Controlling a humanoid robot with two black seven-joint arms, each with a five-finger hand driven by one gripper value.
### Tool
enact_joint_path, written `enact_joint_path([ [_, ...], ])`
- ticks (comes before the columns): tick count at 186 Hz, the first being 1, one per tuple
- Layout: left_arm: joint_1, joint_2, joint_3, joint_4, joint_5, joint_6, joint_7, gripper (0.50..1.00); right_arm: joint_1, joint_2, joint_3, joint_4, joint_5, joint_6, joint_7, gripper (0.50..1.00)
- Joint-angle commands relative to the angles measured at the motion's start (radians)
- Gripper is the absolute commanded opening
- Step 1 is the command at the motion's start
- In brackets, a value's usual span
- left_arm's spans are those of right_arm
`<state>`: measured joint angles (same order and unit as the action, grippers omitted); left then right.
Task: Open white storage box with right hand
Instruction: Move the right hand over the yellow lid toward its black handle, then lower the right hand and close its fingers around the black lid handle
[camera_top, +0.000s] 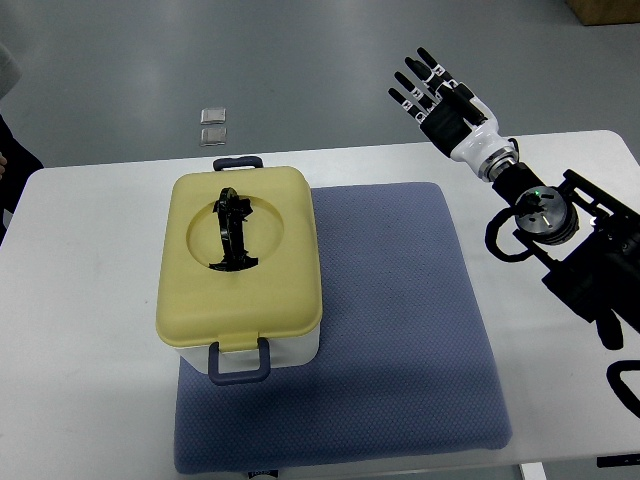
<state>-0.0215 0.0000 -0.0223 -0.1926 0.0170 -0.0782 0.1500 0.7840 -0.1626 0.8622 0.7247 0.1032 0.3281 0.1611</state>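
A white storage box (290, 352) with a pale yellow lid (238, 250) stands on the left part of a blue mat (400, 330). A black handle (232, 230) lies in the lid's round recess. Dark blue latches sit at the near side (240, 362) and the far side (238, 162), and the lid is closed. My right hand (432, 92) is raised beyond the table's far edge, well to the right of the box, fingers spread and holding nothing. The left arm does not show.
The white table (90, 330) carries the mat. Two small clear packets (213, 125) lie on the grey floor beyond the table. A person's dark sleeve (10, 150) shows at the left edge. A cardboard box corner (605, 12) is at the top right.
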Motion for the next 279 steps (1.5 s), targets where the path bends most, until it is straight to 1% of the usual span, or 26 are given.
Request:
enact_joint_path([
  [1, 0.0, 0.0, 0.001, -0.001, 0.001, 0.0, 0.002, 1.0, -0.005, 0.0, 0.0, -0.008, 0.001, 0.0, 0.0, 0.95],
  [38, 0.0, 0.0, -0.004, -0.001, 0.0, 0.0, 0.003, 1.0, -0.003, -0.003, -0.026, -0.014, -0.025, 0.002, 0.0, 0.95],
  [54, 0.0, 0.0, -0.004, 0.001, 0.0, 0.0, 0.003, 1.0, 0.012, -0.014, -0.068, -0.011, -0.123, 0.008, -0.002, 0.95],
  [77, 0.0, 0.0, -0.004, 0.001, 0.0, 0.0, 0.003, 1.0, 0.077, -0.021, -0.115, -0.004, -0.33, 0.031, -0.005, 0.95],
  [89, 0.0, 0.0, -0.002, -0.001, 0.0, 0.0, 0.003, 1.0, 0.121, -0.031, -0.132, -0.001, -0.445, 0.078, -0.017, 0.95],
  [101, 0.0, 0.0, -0.002, -0.001, 0.0, 0.0, 0.003, 1.0, 0.166, -0.051, -0.146, 0.009, -0.559, 0.157, -0.041, 0.95],
  [103, 0.0, 0.0, -0.002, -0.001, 0.0, 0.0, 0.003, 1.0, 0.181, -0.055, -0.15, 0.016, -0.6, 0.183, -0.048, 0.95],
  [105, 0.0, 0.0, -0.002, -0.001, 0.0, 0.0, 0.003, 1.0, 0.181, -0.055, -0.15, 0.016, -0.6, 0.183, -0.048, 0.95],
  [120, 0.0, 0.0, -0.002, -0.001, 0.001, 0.0, 0.003, 1.0, 0.244, -0.072, -0.167, 0.055, -0.773, 0.283, -0.058, 0.95],
  [141, 0.003, 0.0, -0.002, -0.002, 0.0, -0.002, 0.003, 1.0, 0.324, -0.094, -0.189, 0.136, -0.984, 0.283, -0.06, 0.95],
  [165, 0.003, 0.0, -0.002, -0.001, 0.0, -0.002, 0.002, 1.0, 0.399, -0.095, -0.193, 0.248, -1.128, 0.283, -0.063, 0.95],
  [177, 0.005, 0.0, -0.002, -0.002, 0.0, -0.002, 0.003, 1.0, 0.44, -0.092, -0.199, 0.305, -1.234, 0.283, -0.084, 0.95],
  [187, 0.005, 0.0, -0.002, -0.002, 0.0, -0.002, 0.003, 1.0, 0.465, -0.08, -0.201, 0.331, -1.29, 0.283, -0.1, 0.95],
  [210, 0.005, 0.0, -0.002, -0.002, 0.0, -0.002, 0.003, 1.0, 0.475, -0.061, -0.201, 0.364, -1.35, 0.283, -0.11, 0.95],
  [247, 0.005, 0.0, -0.002, -0.002, 0.0, -0.005, 0.003, 1.0, 0.46, 0.017, -0.204, 0.364, -1.369, 0.283, -0.11, 0.95],
  [279, 0.005, 0.0, -0.002, -0.002, -0.002, -0.006, 0.003, 1.0, 0.411, 0.071, -0.204, 0.364, -1.37, 0.283, -0.11, 0.95],
])
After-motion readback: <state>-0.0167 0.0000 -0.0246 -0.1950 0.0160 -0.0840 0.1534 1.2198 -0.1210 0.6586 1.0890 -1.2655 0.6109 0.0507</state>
